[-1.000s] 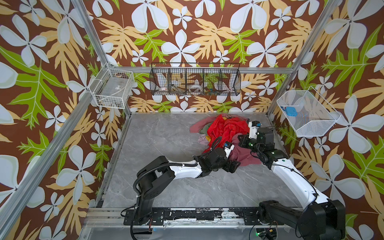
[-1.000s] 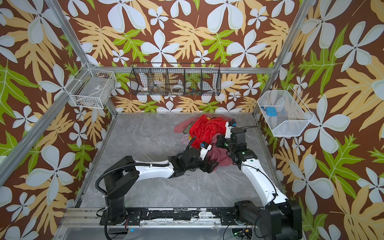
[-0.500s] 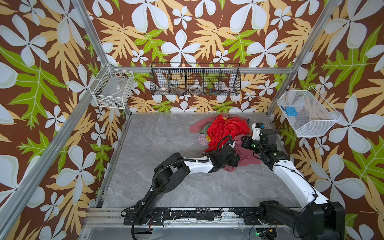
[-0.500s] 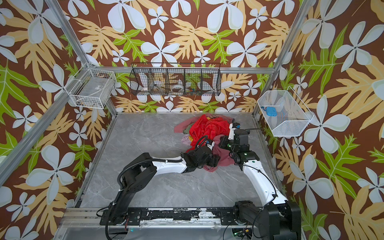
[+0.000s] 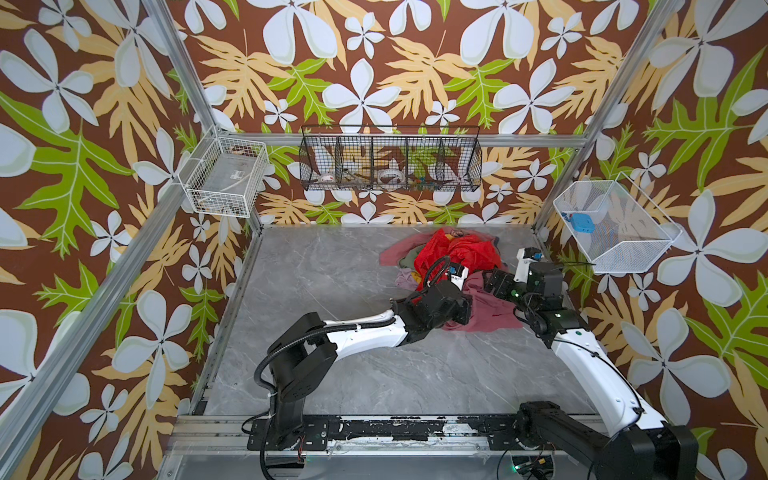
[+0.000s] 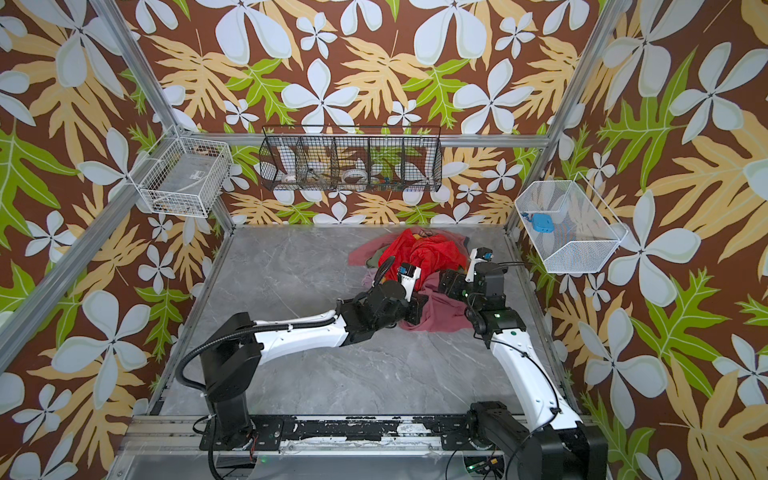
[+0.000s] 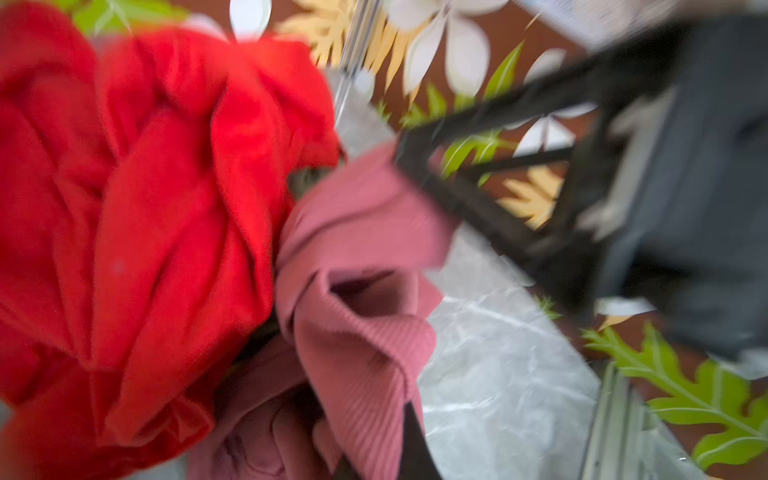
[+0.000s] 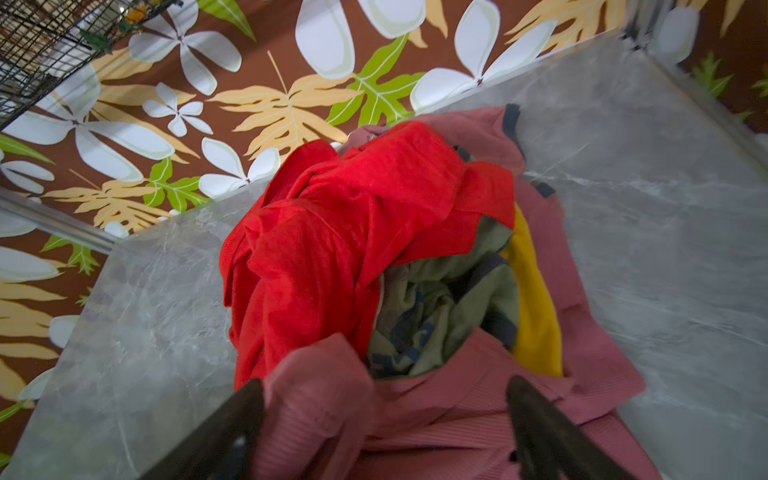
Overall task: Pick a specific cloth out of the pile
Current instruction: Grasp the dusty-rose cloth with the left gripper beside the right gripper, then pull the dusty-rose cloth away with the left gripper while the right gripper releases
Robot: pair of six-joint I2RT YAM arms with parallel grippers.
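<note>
The pile (image 5: 455, 253) (image 6: 422, 253) lies at the back right of the grey table, with a bright red cloth (image 8: 332, 232) on top and olive (image 8: 436, 299) and yellow (image 8: 536, 311) pieces under it. The cloth (image 5: 492, 318) (image 6: 442, 318) (image 8: 436, 411), ribbed dusty rose, spreads from the pile's near side towards the front. My left gripper (image 5: 467, 309) (image 7: 374, 465) is shut on a fold of the cloth (image 7: 361, 332). Beside it my right gripper (image 5: 492, 282) (image 8: 386, 419) stands open, its black fingers (image 8: 232, 428) wide apart over the cloth.
A black wire basket (image 5: 390, 162) hangs on the back wall. White wire baskets hang at the left (image 5: 224, 178) and right (image 5: 615, 224), the right one holding a small blue thing. Aluminium posts frame the table's corners. Grey table surface (image 5: 332, 291) lies left of the pile.
My left gripper reached in to the cloth and shut on its fold. My right gripper, shut on the cloth before, has opened and let go.
</note>
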